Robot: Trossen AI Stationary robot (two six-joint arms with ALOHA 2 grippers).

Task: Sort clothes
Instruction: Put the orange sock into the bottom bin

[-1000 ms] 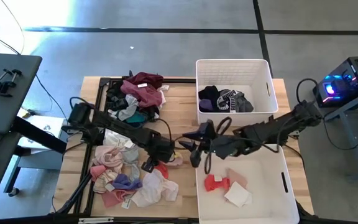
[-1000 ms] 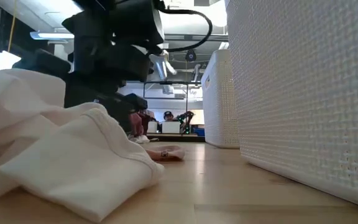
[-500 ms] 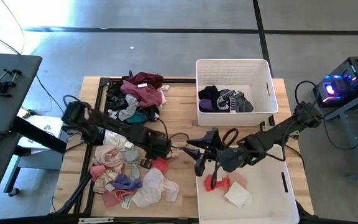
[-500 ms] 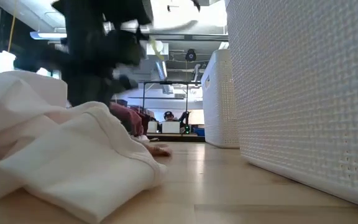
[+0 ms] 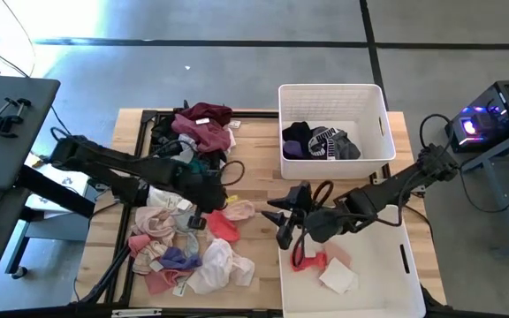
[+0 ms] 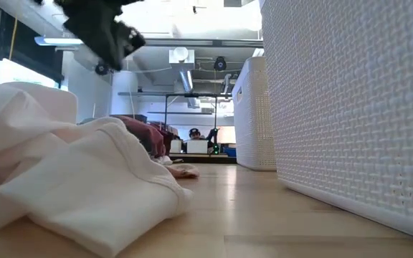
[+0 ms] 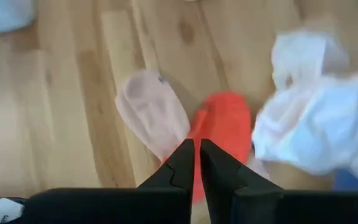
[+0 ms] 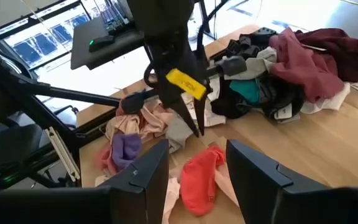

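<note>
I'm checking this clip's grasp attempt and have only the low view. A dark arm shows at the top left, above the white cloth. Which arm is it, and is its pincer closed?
Observer: Most likely the left arm. Its wrist view shows the left pincer shut.
Operator: Is it holding anything?
Observer: It seems not. In the right wrist view its tips hang clear above the red garment on the table.
Operator: And the other arm?
Observer: The high view shows the right pincer open at the left edge of the near bin.
</note>
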